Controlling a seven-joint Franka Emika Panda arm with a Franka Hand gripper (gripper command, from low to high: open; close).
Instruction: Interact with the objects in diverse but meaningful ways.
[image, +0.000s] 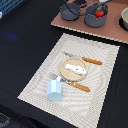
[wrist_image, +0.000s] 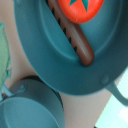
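A small red tomato (image: 100, 13) lies in a grey pot (image: 93, 20) on the toy kitchen board (image: 75, 25) at the back. In the wrist view the tomato (wrist_image: 80, 9) and a brown sausage stick (wrist_image: 72, 37) lie side by side inside this open pot (wrist_image: 35, 60). A second grey pot (image: 70, 10) stands to the exterior view's left of it and also shows in the wrist view (wrist_image: 30, 107). The gripper (image: 102, 2) is just above the tomato's pot, cut off by the frame edge; its fingers are hidden. A pale blue cup (image: 54, 90) and a white flat piece (image: 75, 68) are on the placemat.
The white piece lies on a round wooden plate (image: 66, 75) on a pale woven placemat (image: 40, 80). An orange-handled knife (image: 92, 61) and fork (image: 75, 85) lie beside the plate. A bowl (image: 125, 19) sits at the board's right edge. The table around is dark.
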